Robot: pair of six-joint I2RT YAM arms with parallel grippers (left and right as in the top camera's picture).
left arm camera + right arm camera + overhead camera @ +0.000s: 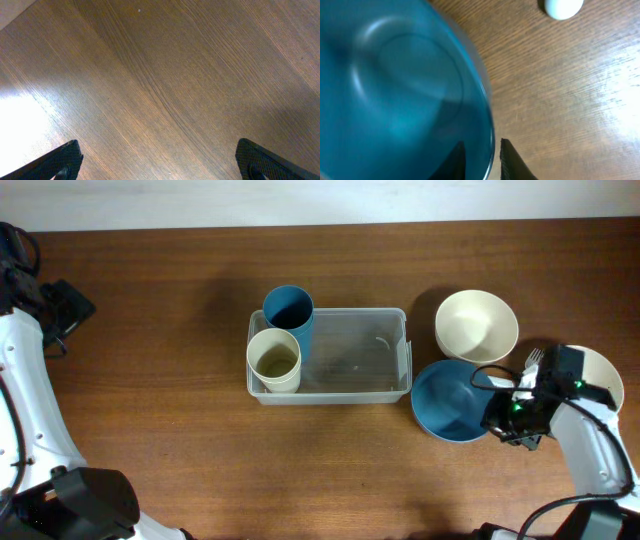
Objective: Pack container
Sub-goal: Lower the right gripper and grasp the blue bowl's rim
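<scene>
The clear container [360, 362] sits mid-desk [150, 430], with a blue cup [288, 308] and a cream cup [273, 360] standing in its left end. Just to its right, the right tool [481, 146] straddles the blue bowl's rim. The left tool [160, 165] hangs spread wide above the desk.

A blue cup [288, 308] and a cream cup [273, 360] stand upright in the left end of the container [330, 395], blocking it; the rest of its floor lies open from above. Just right of it a cream bowl [476, 325] and a blue bowl [447, 400] crowd the tabletop [150, 430], the right tool [503, 425] straddling the blue bowl's rim.
</scene>
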